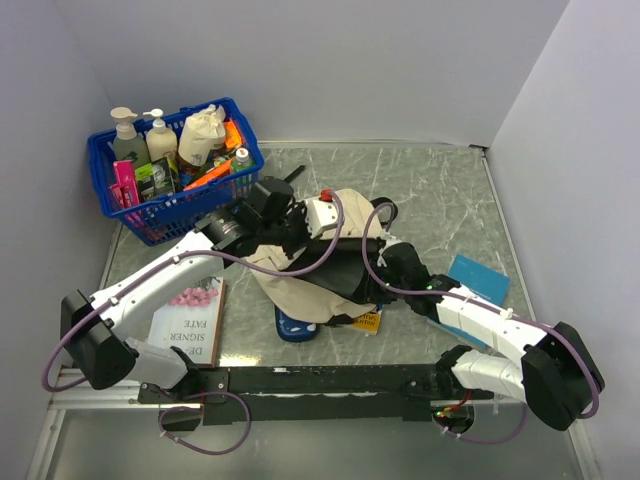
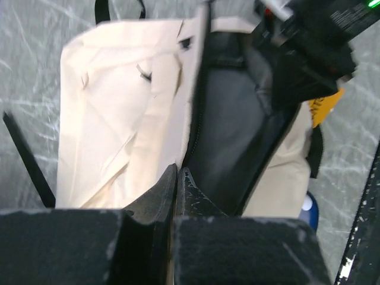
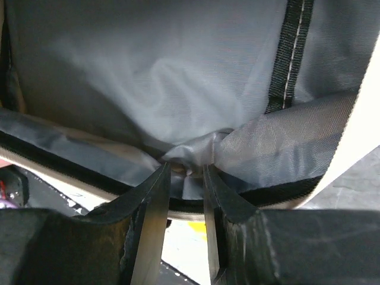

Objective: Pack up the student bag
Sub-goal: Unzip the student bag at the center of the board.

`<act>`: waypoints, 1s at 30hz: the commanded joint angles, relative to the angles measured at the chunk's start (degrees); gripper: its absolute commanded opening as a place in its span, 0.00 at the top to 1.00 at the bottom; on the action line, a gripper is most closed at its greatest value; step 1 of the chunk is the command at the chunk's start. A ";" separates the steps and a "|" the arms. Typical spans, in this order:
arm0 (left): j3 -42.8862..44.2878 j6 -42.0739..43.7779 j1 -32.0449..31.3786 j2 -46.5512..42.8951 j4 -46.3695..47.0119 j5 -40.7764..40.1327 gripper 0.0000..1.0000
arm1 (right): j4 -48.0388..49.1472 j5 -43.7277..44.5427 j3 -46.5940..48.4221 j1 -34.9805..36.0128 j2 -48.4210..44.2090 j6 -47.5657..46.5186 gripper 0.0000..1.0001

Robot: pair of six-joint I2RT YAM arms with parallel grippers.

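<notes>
The student bag (image 1: 300, 290), cream fabric with black zipper trim, lies in the middle of the table with its mouth held apart. My left gripper (image 1: 290, 225) is at its far left rim. In the left wrist view the fingertips (image 2: 178, 171) press together on the zipper edge, with cream cloth (image 2: 119, 107) to the left and the dark inside (image 2: 231, 136) to the right. My right gripper (image 1: 372, 278) is at the bag's right rim. In the right wrist view its jaws (image 3: 186, 169) pinch a bunched fold of the grey lining (image 3: 178, 71).
A blue basket (image 1: 150, 215) full of bottles stands at the back left. A pink-and-white book (image 1: 190, 320) lies by the left arm, and a blue book (image 1: 480, 280) by the right arm. A yellow item (image 1: 365, 322) and a blue item (image 1: 295, 328) stick out under the bag.
</notes>
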 commanded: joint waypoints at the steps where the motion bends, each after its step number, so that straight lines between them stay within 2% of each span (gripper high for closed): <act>1: -0.56 -0.92 1.86 -3.13 8.84 1.13 0.99 | 0.70 2.40 -0.47 0.39 -1.48 -1.35 0.64; 7: 4.37 -0.48 2.04 -2.69 7.89 4.29 0.99 | -1.40 4.33 -0.82 0.31 -6.55 -1.26 0.62; 11: -1.24 -1.88 2.12 -5.14 11.13 0.52 0.99 | -5.27 6.26 1.37 0.31 -13.94 -2.57 0.50; 14: -3.19 -2.50 3.35 -6.99 15.52 -0.54 0.99 | -7.38 7.23 1.46 0.39 -17.82 -3.46 0.50; 17: -0.74 -2.33 3.97 -7.35 15.62 1.56 0.99 | -8.53 7.67 1.73 0.31 -16.78 -3.63 0.50; 22: 8.31 -0.39 3.97 -4.98 13.07 3.32 0.99 | -7.30 6.88 1.73 0.31 -11.85 -2.14 0.53; 27: 10.97 0.23 3.88 -2.60 14.03 -1.94 0.99 | -4.75 5.20 -0.47 1.01 -21.48 -5.21 0.50; 29: 9.74 -1.09 3.97 -2.69 17.09 -5.62 0.99 | -8.51 7.92 -0.47 1.10 -23.44 -5.66 0.45; 30: 8.08 -1.44 3.97 -3.04 18.16 -6.69 0.99 | -10.53 12.46 -0.21 1.10 -23.10 -4.96 0.38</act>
